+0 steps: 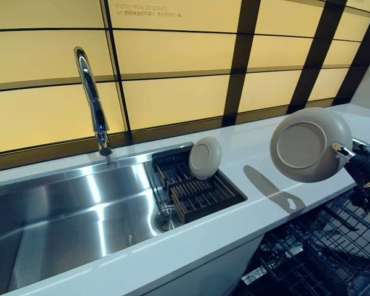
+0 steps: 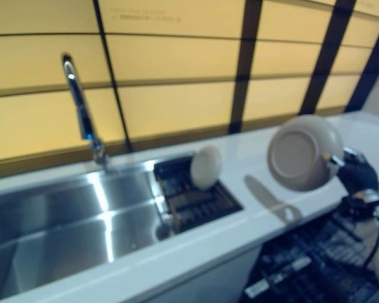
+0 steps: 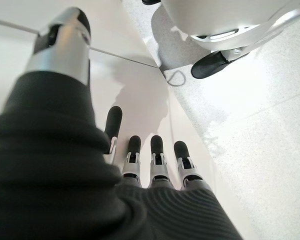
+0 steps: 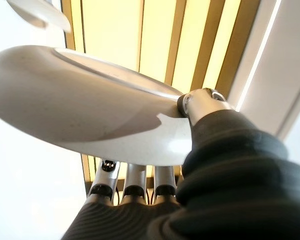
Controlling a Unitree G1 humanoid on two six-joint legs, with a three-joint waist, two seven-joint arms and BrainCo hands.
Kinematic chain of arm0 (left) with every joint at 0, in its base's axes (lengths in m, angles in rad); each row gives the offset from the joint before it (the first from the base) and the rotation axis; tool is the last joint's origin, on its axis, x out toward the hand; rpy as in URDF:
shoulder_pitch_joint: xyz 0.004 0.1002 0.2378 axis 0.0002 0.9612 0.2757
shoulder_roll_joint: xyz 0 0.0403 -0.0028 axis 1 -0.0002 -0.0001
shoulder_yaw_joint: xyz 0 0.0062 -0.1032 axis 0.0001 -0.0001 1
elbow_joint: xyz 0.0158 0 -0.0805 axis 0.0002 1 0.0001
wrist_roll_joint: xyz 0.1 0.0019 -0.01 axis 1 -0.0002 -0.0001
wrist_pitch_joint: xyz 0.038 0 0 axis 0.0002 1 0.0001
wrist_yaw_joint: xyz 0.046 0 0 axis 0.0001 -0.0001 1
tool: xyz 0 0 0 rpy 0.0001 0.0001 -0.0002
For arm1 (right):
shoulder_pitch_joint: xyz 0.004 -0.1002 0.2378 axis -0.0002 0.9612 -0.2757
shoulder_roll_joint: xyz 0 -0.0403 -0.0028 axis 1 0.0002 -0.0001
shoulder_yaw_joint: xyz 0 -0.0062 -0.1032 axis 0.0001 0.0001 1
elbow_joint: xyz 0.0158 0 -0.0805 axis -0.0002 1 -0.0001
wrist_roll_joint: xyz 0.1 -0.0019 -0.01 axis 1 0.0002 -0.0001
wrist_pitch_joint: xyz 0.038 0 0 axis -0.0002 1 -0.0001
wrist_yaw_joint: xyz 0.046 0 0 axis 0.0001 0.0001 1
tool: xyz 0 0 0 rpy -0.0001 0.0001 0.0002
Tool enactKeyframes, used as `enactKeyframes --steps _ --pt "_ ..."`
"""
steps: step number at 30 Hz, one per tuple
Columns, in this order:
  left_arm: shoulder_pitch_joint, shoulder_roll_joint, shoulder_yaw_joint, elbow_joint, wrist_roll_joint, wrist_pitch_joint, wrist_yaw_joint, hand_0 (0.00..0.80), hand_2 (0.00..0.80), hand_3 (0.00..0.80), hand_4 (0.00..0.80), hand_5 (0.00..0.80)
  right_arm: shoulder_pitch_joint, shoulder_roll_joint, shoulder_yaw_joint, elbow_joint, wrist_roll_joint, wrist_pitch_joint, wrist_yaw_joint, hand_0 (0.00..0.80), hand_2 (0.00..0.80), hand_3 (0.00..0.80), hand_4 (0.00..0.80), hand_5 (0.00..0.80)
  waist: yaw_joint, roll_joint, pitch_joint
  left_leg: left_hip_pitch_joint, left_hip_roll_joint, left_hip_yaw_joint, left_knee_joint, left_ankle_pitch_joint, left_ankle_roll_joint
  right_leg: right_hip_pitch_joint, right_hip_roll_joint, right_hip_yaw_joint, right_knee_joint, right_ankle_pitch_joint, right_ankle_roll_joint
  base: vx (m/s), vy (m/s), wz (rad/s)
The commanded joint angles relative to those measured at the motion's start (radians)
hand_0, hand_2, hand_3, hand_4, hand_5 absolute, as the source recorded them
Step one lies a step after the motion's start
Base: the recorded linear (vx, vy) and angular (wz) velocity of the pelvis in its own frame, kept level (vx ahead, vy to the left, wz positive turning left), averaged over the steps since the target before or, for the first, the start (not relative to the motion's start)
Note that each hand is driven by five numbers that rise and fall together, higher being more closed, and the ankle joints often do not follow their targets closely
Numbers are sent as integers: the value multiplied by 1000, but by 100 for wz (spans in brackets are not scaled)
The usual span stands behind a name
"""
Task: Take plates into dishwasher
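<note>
While your right hand (image 1: 362, 165) carries one plate (image 1: 309, 143) in the air, the job is only partly under way: no plate can be seen in the dishwasher rack (image 1: 320, 253) directly below the hand, though only part of it shows. A second plate (image 1: 205, 157) is left, standing on edge in the sink's dark drying rack (image 1: 194, 191), well off to the hand's left. Your right hand's thumb and fingers pinch the carried plate's rim, its underside facing you. Your left hand (image 3: 140, 165) hangs with fingers straight, holding nothing.
</note>
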Motion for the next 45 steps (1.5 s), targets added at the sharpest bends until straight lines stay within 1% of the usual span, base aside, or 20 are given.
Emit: enactKeyframes --steps 1,4,8,13,15,16,18,22,29,33,36,39,45 --pt "-74 49 19 41 -36 -49 6 0 0 0 0 0 -46 -50 -88 43 52 -100 -23 800 800 800 800 800 2 -34 -2 -56 -25 -52 9 43 29 64 -3 -2 27 -43 17 10 11 -11" --pt "-80 53 17 43 -39 -48 5 0 0 0 0 0 -34 -72 -111 79 14 -110 -26 800 800 800 800 800 0 -36 -2 -57 -26 -48 9 41 30 61 -4 2 30 -43 18 5 5 -9" --pt "-80 57 16 38 -38 -47 6 0 0 0 0 0 -25 -120 -136 140 33 -102 -22 800 800 800 800 800 1 -39 -3 -57 -27 -47 9 39 32 57 -3 6 34 -43 20 0 0 0" --pt "-78 65 12 27 -41 -38 5 0 0 0 0 0 -24 -148 -162 201 44 -93 -44 800 800 800 800 800 5 -38 -1 -59 -27 -49 8 38 34 56 -2 4 34 -44 20 0 0 0" --pt "-76 67 9 25 -42 -38 5 0 0 0 0 0 -23 -153 -168 227 43 -104 -43 800 800 800 800 800 7 -38 -1 -59 -27 -50 8 37 34 57 -2 3 33 -44 20 0 0 0" --pt "-75 69 6 22 -42 -36 6 0 0 0 0 0 -22 -157 -174 252 43 -128 -43 800 800 800 800 800 10 -38 1 -60 -27 -51 8 37 33 58 -2 1 32 -44 21 0 0 0" --pt "-74 70 4 22 -42 -35 6 0 0 0 0 0 -25 -163 -178 261 43 -153 -24 800 800 800 800 800 11 -37 1 -60 -27 -52 8 36 33 58 -2 0 31 -46 21 0 0 0" --pt "-71 74 7 16 -38 -32 4 0 0 0 0 0 -17 -161 -185 278 12 -147 -27 800 800 800 800 800 13 -34 2 -59 -27 -53 7 35 33 59 -1 -3 31 -47 20 0 0 0" --pt "-66 80 7 -6 -38 -26 5 0 0 0 0 0 22 -171 -177 307 -103 -154 38 800 800 800 800 800 11 -34 7 -59 -25 -53 7 35 33 57 1 -3 34 -48 20 0 0 0" --pt "-57 84 18 -18 -37 -25 4 0 0 0 0 0 67 -199 -179 318 -191 -162 114 800 800 800 800 800 9 -36 13 -60 -23 -53 8 36 32 56 4 -2 36 -49 18 -13 -24 0" --pt "-49 87 26 -22 -32 -26 4 0 0 0 0 0 103 -223 -192 324 -236 -160 146 800 800 800 800 800 6 -38 16 -61 -22 -54 7 37 32 55 6 -1 36 -49 18 0 0 0" --pt "-39 91 38 -27 -29 -26 5 0 0 0 0 0 141 -232 -200 311 -269 -151 185 800 800 800 800 800 0 -40 18 -62 -21 -53 5 38 31 52 11 2 37 -49 17 0 0 0" --pt "-34 97 59 -31 -17 -27 -3 0 0 0 0 0 178 -208 -186 300 -324 -121 235 800 800 800 800 800 -6 -41 21 -61 -17 -47 5 38 30 51 15 5 40 -51 16 0 0 0"
